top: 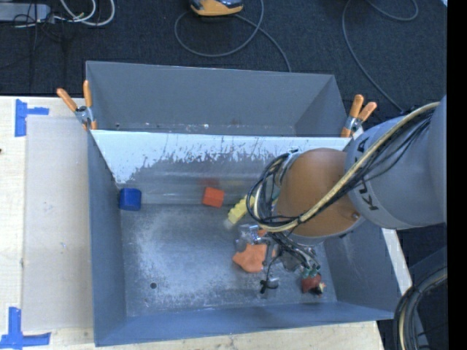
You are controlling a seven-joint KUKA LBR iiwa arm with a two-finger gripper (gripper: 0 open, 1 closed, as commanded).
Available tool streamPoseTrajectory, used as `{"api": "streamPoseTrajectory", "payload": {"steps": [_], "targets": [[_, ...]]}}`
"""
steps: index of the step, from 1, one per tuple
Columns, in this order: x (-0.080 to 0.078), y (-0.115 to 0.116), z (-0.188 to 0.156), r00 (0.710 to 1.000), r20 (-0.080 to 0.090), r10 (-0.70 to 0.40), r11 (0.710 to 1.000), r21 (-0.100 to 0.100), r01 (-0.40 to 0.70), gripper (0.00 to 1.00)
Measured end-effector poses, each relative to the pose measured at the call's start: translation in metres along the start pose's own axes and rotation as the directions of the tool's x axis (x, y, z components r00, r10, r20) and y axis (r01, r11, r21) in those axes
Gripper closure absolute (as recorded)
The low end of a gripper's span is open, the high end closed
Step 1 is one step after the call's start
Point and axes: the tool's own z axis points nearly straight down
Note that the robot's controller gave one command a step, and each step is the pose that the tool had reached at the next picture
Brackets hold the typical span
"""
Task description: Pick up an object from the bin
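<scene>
**Claw low in near-right corner, orange lump beside it: miss or nudge risk**

Gripper [274, 268] is down near the floor of the grey bin [211, 100], in the near-right part. It hangs under the arm's orange cover [315, 192] and cable loops. Can't tell whether the claw is apart or together, as the wrist hardware crowds it.

The likely target is a soft-looking orange lump [249, 258] just left of the claw. It may be touching; nothing is seen clamped. A small red-and-dark piece [313, 284] lies just right of the claw. A yellow piece [238, 211] sits behind, near the cables.

Risks, as a guess:
- Closing off-centre would shove the lump sideways instead of catching it.
- The irregular shape could slip out on the lift.
- The claw could scrape the bin floor.
- The dangling cables could brush the yellow piece.

A blue cube [130, 199] and a red-orange cube [213, 196] are well apart, by the back slope.

The bin floor is scuffed bare metal, speckled white, with sloped walls. Beyond the bin is dark flooring [146, 35] with loose cords [219, 39].
</scene>
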Motion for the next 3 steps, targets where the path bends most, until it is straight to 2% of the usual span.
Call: {"api": "streamPoseTrajectory", "payload": {"steps": [1, 3], "targets": [[0.0270, 0.0693, 0.0143, 0.991, -0.003, -0.132, 0.991, -0.001, 0.132, 1.00], [0.0274, 0.0687, 0.0123, 0.992, -0.004, -0.130, 0.992, 0.000, 0.130, 1.00]]}}
